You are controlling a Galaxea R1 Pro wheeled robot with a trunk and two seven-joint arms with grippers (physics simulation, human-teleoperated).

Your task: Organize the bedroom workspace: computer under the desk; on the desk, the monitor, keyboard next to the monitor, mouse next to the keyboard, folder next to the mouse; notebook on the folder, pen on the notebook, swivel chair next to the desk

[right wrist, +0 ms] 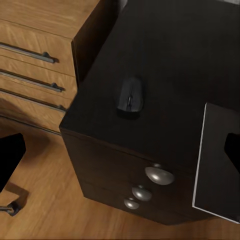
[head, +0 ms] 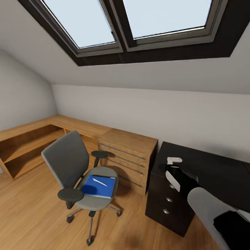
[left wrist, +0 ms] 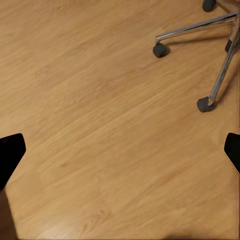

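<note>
The grey swivel chair [head: 67, 158] stands on the wood floor, left of the desk [head: 211, 168]. On its seat lies the blue folder [head: 100, 187] with a white pen [head: 100, 181] on top. The dark mouse [right wrist: 131, 96] rests on the desk's black top near its left end. My right gripper [right wrist: 120, 152] hovers open above that corner, and it also appears in the head view [head: 166, 169]. The dark grey notebook [right wrist: 220, 160] lies under my right fingertip, sticking out past the front edge. My left gripper [left wrist: 120, 152] hangs open over bare floor near the chair's chrome base [left wrist: 200, 25]. Monitor, keyboard and computer are out of view.
A black drawer unit with silver knobs [head: 166, 199] sits under the desk's left end. A wooden chest of drawers [head: 128, 156] stands beside it, with low wood shelves [head: 31, 146] along the left wall. The sloped wall carries skylights [head: 139, 21].
</note>
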